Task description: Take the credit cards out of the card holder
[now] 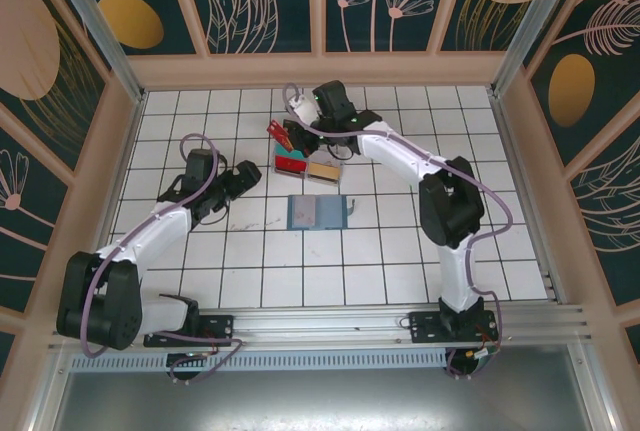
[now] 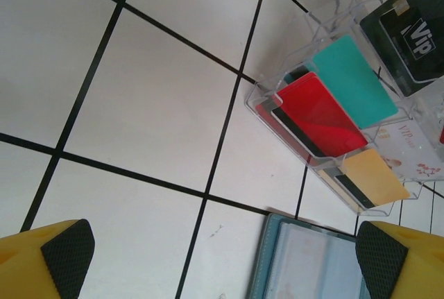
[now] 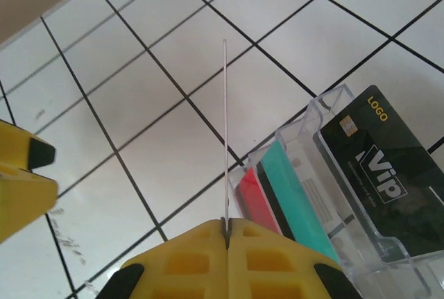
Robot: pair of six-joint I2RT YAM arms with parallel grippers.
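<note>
Fingers (image 2: 66,254) of left gripper (image 2: 222,268) spread wide, grasping nothing, over the tiled table (image 1: 200,281); fingers (image 3: 187,264) of right gripper (image 3: 225,224) clenched on a reddish credit card (image 1: 275,131), seen edge-on, just off the far-left corner of the clear tray (image 2: 260,101). Card holder (image 1: 315,213) open flat near the table's centre, just nearer its front edge than the tray. In the tray, slanted: black VIP card (image 2: 413,28), teal card (image 2: 354,80), red card (image 2: 322,115), pale orange card (image 2: 374,177)

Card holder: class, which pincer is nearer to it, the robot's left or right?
Left. The left pincer, open, hovers just left of the card holder, off its far corner. The right pincer, shut on a credit card, is farther off, beyond the clear tray.
</note>
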